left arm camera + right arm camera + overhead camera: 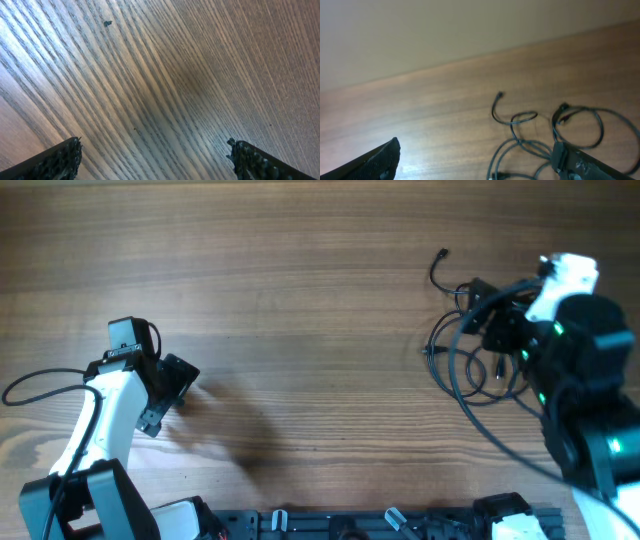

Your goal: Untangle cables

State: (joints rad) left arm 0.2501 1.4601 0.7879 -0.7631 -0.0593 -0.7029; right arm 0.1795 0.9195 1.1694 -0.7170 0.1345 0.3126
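The cables [462, 355] are thin black cords lying in tangled loose loops on the wooden table at the right, with one plug end [442, 254] sticking out toward the far side. In the right wrist view the loops [520, 145] lie ahead and run under the right finger. My right gripper [492, 325] hovers over the right part of the tangle, open [477, 157], with nothing between its fingers. My left gripper [176, 386] is far to the left, open [155, 152], over bare wood with no cable near it.
The wooden table [300, 300] fills the overhead view. A black rail with fixtures [380, 525] runs along the near edge. A thick black arm wire [30, 385] loops beside the left arm. A beige wall [445, 30] lies beyond the table's far edge.
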